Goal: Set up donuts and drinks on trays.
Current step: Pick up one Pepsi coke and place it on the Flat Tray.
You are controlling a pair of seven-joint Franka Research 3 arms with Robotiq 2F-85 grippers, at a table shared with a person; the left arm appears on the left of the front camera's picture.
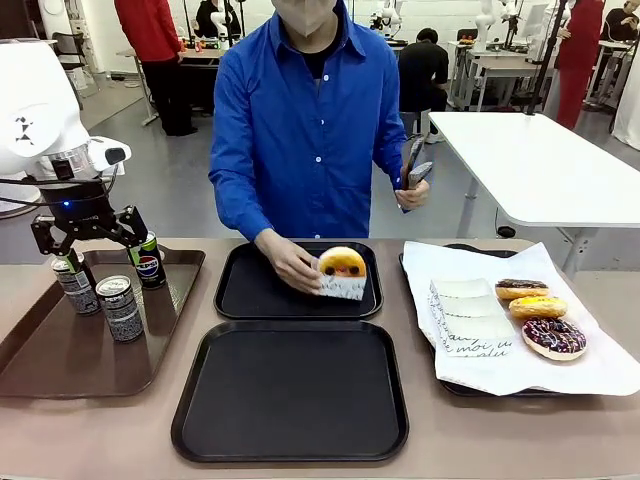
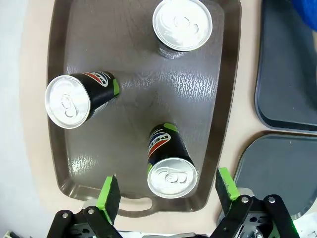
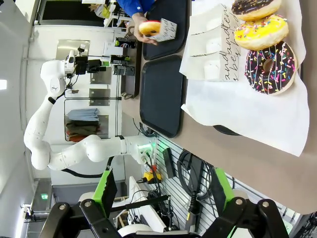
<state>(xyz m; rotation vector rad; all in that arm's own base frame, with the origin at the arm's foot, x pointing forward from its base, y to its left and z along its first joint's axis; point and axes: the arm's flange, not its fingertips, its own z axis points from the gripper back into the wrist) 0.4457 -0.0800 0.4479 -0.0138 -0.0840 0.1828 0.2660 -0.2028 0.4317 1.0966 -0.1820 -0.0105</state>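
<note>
Green-padded left gripper [image 2: 167, 188] hangs with jaws wide apart, straight over the slim black Pepsi can with a silver top [image 2: 172, 176]. That can stands upright at the handle end of the brown plastic tray [image 2: 133, 99], lined up between the pads [image 2: 109, 193].

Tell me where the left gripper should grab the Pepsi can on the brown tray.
Take the Pepsi can by its side wall, just under the silver top, coming straight down from above. It stands upright and round, so the pads can close on opposite sides. The left gripper hangs open over it, and the nearest other can stands well apart, likely leaving finger room.
</note>
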